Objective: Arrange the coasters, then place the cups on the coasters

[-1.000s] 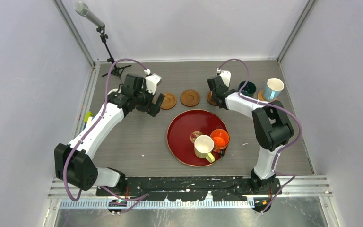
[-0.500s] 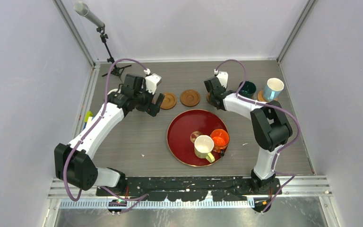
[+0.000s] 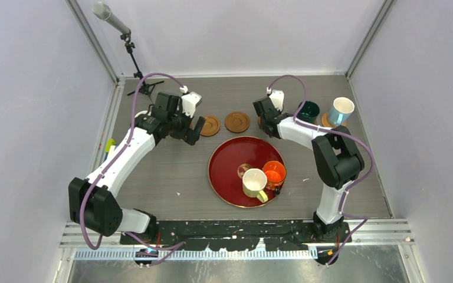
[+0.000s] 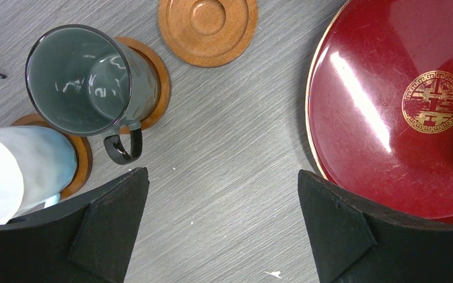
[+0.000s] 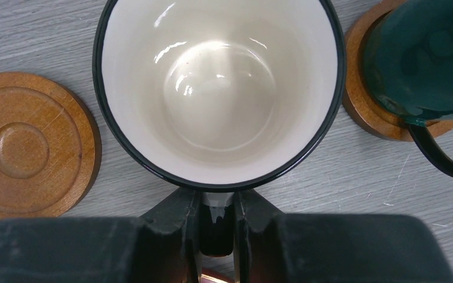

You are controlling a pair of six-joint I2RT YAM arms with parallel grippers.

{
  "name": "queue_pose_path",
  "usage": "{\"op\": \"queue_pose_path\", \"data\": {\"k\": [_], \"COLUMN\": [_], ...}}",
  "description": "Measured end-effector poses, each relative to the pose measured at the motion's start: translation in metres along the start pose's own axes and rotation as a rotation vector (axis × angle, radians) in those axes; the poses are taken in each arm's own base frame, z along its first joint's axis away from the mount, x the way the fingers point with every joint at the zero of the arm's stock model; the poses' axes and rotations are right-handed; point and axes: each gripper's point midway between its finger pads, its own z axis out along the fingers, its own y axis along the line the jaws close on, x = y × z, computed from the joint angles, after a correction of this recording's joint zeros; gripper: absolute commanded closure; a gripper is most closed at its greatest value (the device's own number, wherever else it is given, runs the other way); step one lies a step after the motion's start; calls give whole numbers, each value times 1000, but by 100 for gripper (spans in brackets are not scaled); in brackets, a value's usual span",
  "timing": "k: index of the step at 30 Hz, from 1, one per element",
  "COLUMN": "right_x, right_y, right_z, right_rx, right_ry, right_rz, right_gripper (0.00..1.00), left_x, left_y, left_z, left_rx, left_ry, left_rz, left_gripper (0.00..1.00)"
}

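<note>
1. Your right gripper (image 5: 216, 215) is clamped tight on the handle of a dark-rimmed cup (image 5: 218, 88) with a white inside, mouth up, at the far side of the table.
2. The wrist view does not show what is under that cup. It may sit on a coaster, but you cannot confirm this.
3. A bare coaster (image 5: 26, 147) lies just beside the held cup on one side. On the other side a dark teal cup (image 5: 424, 47) stands on its own coaster (image 5: 377, 112).
4. Farther right, a light blue cup (image 3: 342, 109) stands near the table's far right corner.
5. Your left gripper (image 4: 224, 230) hangs above the table with its jaws spread fully and nothing between them.
6. Beyond its fingers, a grey-green mug (image 4: 88, 79) stands on a coaster, with a pale cup (image 4: 17, 171) on another beside it. An empty coaster (image 4: 207, 23) lies apart from both.
7. The red tray (image 3: 224, 165) holds a cream cup (image 3: 253, 182) and an orange cup (image 3: 274, 172), close together.
</note>
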Motion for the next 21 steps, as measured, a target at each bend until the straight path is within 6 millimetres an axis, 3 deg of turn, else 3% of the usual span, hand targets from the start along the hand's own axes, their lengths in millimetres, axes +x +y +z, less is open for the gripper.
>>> {"op": "queue_pose_path", "data": {"k": [5,21], "right_x": [0,-1], "right_y": [0,1], "right_z": [0,0], "right_rx": [0,-6], "right_ry": [-1,-7], "right_rz": [1,5], "right_gripper": [82,60], "left_x": [0,0], "left_y": [0,0], "left_z": [0,0], "left_rx": [0,3], "left_ry": [0,0], "left_rz": [0,4], "left_gripper": [0,0]}}
